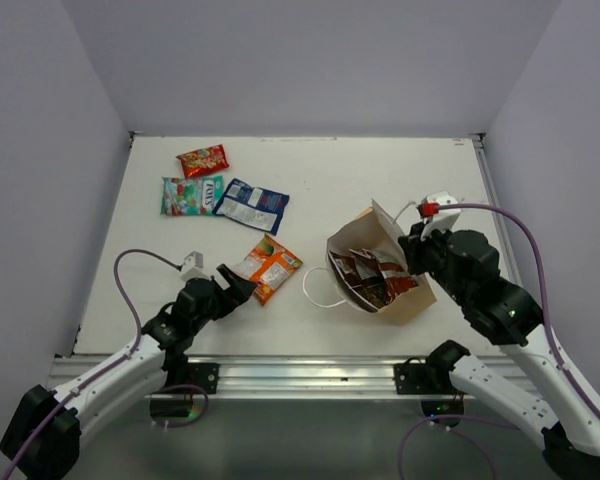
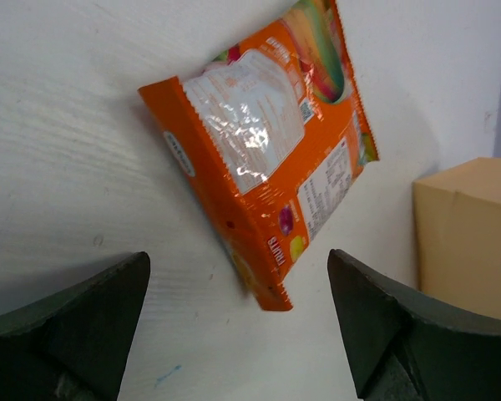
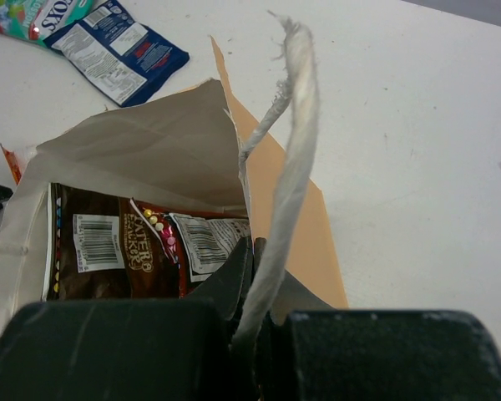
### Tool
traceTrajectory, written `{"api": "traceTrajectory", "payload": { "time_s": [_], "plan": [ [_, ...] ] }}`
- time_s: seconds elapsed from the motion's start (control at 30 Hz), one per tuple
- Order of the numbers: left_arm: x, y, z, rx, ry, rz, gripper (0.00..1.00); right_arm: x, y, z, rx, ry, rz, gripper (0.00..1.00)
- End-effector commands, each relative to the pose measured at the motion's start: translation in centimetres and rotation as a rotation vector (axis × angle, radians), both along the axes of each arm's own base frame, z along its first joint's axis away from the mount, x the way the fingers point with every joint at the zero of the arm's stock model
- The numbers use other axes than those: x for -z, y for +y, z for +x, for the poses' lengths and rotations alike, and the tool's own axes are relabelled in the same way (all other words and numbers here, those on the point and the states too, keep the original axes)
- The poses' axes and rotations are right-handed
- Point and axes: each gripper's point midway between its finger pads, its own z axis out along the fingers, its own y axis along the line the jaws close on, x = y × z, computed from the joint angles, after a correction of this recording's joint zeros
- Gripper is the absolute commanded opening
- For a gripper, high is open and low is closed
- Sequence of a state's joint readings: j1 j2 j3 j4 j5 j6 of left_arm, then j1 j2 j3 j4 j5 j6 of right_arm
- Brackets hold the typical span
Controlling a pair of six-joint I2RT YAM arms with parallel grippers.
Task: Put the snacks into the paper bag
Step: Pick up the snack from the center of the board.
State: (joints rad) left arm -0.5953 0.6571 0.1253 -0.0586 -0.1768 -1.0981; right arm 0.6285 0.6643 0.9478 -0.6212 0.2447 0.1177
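The tan paper bag [image 1: 365, 232] lies tilted with its mouth open toward the left. Dark brown and red-white snack packets [image 1: 376, 276] are inside it. My right gripper [image 1: 417, 240] is shut on the bag's upper rim [image 3: 242, 159], and a white cord handle [image 3: 292, 142] runs up past the jaws. An orange packet [image 1: 268, 266] lies flat on the table left of the bag. My left gripper [image 1: 242, 283] is open and empty, with its fingers just short of the packet's near corner [image 2: 271, 150]. Red [image 1: 202, 159], teal-green [image 1: 190, 194] and blue-white [image 1: 252, 205] packets lie at the far left.
The bag's second cord handle [image 1: 315, 290] loops out on the table toward the orange packet. The white table [image 1: 380, 170] is walled at the back and sides. A metal rail [image 1: 300, 372] runs along the near edge.
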Motion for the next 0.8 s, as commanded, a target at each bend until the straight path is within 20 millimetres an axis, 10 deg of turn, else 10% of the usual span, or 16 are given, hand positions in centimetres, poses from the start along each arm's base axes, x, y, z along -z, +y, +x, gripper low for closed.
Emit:
{"api": "traceTrajectory", "payload": {
  "time_s": [0.0, 0.77],
  "plan": [
    [-1.3, -0.7, 1.8, -0.02, -0.109, -0.14, 0.92, -2.0, -0.8, 0.3, 0.033, -0.065, 0.006, 0.0],
    [3.8, 0.3, 3.4, -0.113, -0.014, -0.084, 0.54, -1.1, -0.6, 0.3, 0.024, -0.059, 0.007, 0.0]
  ]
}}
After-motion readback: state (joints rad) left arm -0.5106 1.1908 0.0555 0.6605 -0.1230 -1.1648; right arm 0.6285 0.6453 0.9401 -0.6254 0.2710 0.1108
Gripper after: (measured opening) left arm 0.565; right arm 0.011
